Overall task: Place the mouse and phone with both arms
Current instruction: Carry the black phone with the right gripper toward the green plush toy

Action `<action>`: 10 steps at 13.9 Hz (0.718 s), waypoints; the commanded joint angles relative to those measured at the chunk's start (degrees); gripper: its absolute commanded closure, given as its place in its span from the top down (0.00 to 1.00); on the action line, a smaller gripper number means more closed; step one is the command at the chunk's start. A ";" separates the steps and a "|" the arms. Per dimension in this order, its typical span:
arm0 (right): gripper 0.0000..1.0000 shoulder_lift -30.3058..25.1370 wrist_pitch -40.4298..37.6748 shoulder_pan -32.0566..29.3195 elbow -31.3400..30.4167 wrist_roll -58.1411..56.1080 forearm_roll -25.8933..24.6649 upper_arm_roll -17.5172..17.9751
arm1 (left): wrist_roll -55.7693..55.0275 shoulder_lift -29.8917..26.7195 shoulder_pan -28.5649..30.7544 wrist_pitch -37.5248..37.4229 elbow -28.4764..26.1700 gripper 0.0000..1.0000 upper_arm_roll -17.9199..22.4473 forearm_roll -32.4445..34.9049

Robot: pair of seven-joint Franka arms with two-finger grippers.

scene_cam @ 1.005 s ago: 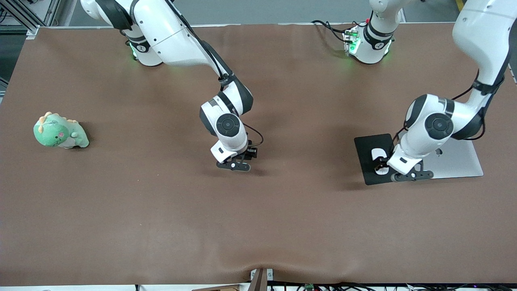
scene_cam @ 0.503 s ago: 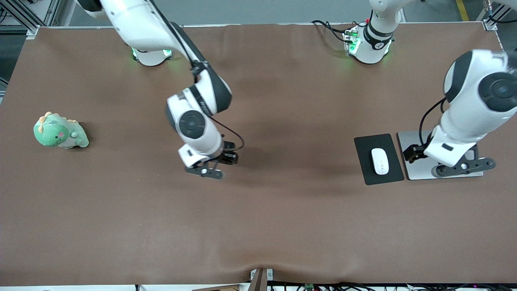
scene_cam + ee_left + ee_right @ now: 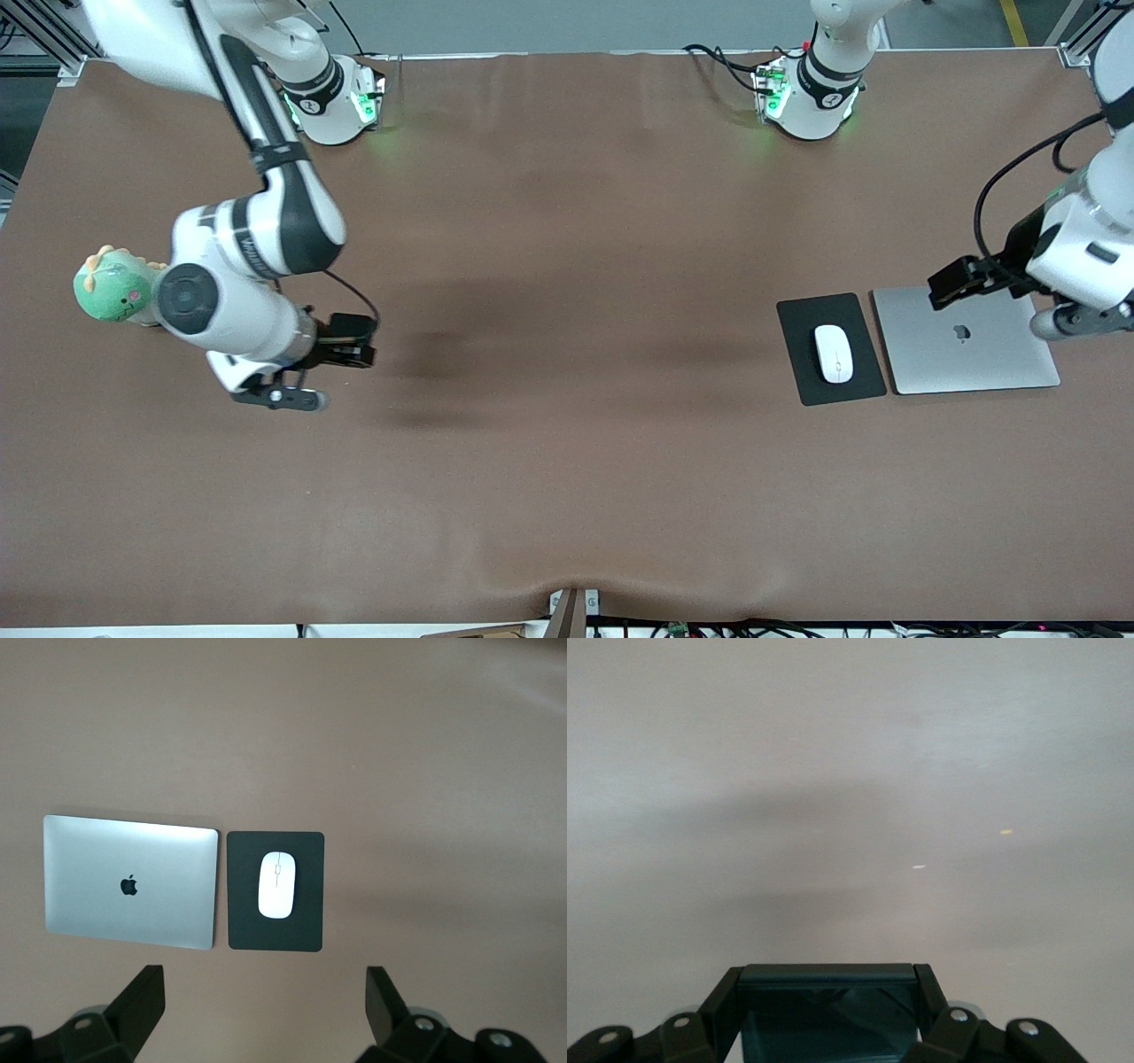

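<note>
The white mouse [image 3: 834,353] [image 3: 276,885] lies on the black mouse pad [image 3: 802,319] [image 3: 244,926], free of any gripper. My left gripper [image 3: 1083,321] [image 3: 263,974] hangs open and empty, high over the edge of the silver laptop [image 3: 966,354] at the left arm's end of the table. The black phone [image 3: 828,1014] is clamped between the fingers of my right gripper [image 3: 279,396] [image 3: 828,981], which is shut on it. That gripper is over bare table beside the green plush dinosaur [image 3: 111,292]. In the front view the right hand hides the phone.
The closed laptop [image 3: 130,881] lies right beside the mouse pad. The plush dinosaur sits near the right arm's end of the table, partly covered by the right wrist. The brown table cover [image 3: 567,399] is bare across the middle.
The right arm has swung from mid-table toward its own end, still moving beside the plush toy. The left gripper has risen almost straight up, leaving the mouse on the pad.
</note>
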 commanded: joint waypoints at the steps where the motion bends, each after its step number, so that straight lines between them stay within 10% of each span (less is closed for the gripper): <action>1: 0.00 -3.13 2.07 -7.97 -5.84 -11.80 -0.82 1.29 | 2.82 -3.09 1.04 -3.21 -0.50 1.00 -0.30 -1.50; 4: 0.00 -2.87 10.49 -14.83 -11.72 -22.73 -1.17 1.20 | 8.70 -7.05 -1.57 -5.32 -0.94 1.00 5.03 -2.11; 8: 0.00 -1.11 17.11 -20.55 -15.43 -27.24 -4.50 1.11 | 10.74 -11.45 -24.92 -8.06 -3.21 1.00 32.60 -7.11; 10: 0.00 -0.06 17.46 -23.45 -15.43 -27.24 -7.58 1.20 | 11.01 -13.38 -27.61 -8.06 -4.88 1.00 35.47 -7.56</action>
